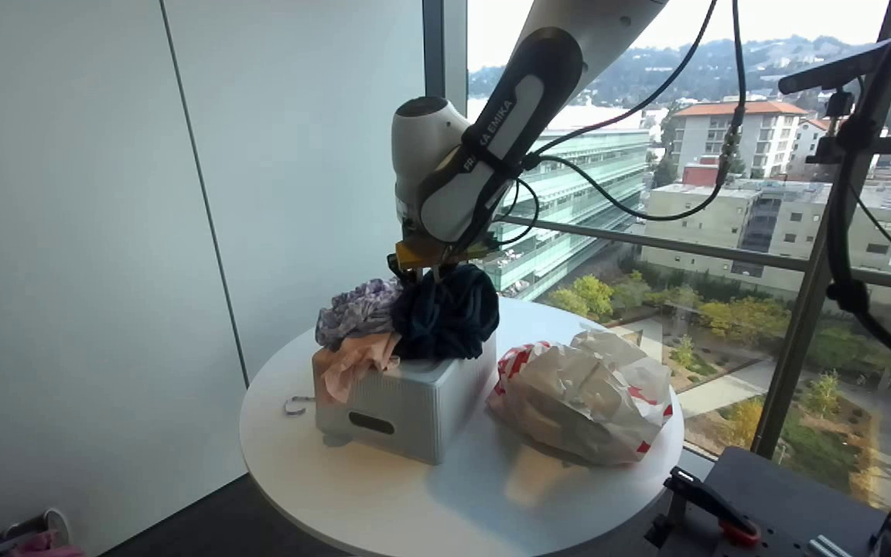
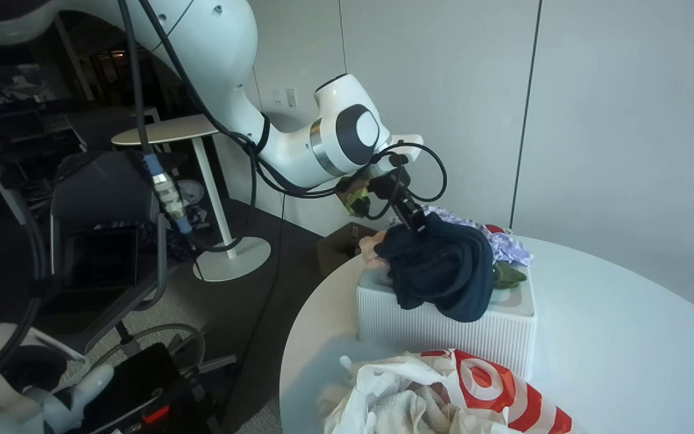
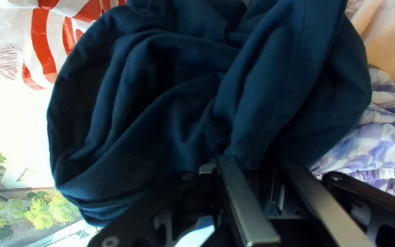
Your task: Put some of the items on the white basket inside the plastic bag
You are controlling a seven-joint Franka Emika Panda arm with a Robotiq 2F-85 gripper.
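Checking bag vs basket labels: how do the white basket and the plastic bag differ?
Shape: the white basket is boxy with straight sides; the plastic bag is crumpled and slumped.
Surface: the basket is plain and finely ribbed; the bag is wrinkled film with red print.
Load: the basket carries a heap of cloths on top; the bag shows a cream cloth inside its mouth.
Shared: both are whitish and rest on the round white table.

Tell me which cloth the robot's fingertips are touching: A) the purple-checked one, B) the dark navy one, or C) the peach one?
B: in the wrist view, the gripper has its fingertips in the folds of the dark navy cloth, while the peach cloth and purple-checked cloth show past its right edge.
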